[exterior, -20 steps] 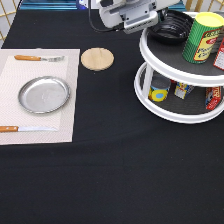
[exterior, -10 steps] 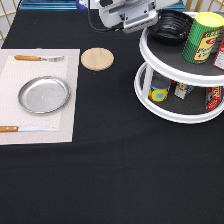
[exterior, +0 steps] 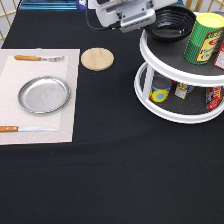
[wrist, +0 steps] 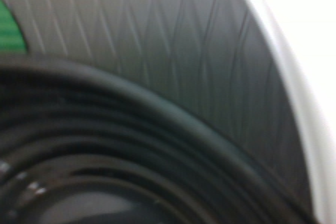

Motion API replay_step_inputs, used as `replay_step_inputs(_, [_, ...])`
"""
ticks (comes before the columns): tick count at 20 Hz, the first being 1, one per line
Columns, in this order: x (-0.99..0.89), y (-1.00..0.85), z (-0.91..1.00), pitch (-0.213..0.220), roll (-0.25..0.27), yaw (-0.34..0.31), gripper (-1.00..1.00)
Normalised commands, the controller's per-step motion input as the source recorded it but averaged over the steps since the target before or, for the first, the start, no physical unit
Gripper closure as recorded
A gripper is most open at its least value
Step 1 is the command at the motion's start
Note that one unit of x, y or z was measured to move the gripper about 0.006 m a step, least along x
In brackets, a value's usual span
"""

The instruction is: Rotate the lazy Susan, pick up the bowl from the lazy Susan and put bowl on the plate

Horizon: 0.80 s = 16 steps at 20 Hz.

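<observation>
The gripper [exterior: 150,22] sits at the bowl's [exterior: 172,22] rim on the lazy Susan's [exterior: 165,50] top tier, jaws nearly closed, while the plate [exterior: 44,94] waits well apart at the exterior view's left.

Gripper [exterior: 150,22] at bowl [exterior: 172,22] on lazy Susan [exterior: 172,107]

Gripper [exterior: 150,22] high at exterior view's top.
</observation>
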Motion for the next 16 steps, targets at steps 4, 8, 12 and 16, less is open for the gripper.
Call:
replay_step_inputs(4, [0.0, -0.53, 0.88, -0.063, 0.028, 0.0, 1.0])
replay_step_inputs(8, [0.07, -0.75, 0.54, -0.031, 0.035, -0.059, 1.0])
replay_step_inputs(12, [0.14, -0.8, 0.07, -0.05, 0.0, -0.077, 1.0])
replay_step_inputs(16, [0.11, -0.86, -0.04, -0.046, 0.0, -0.062, 1.0])
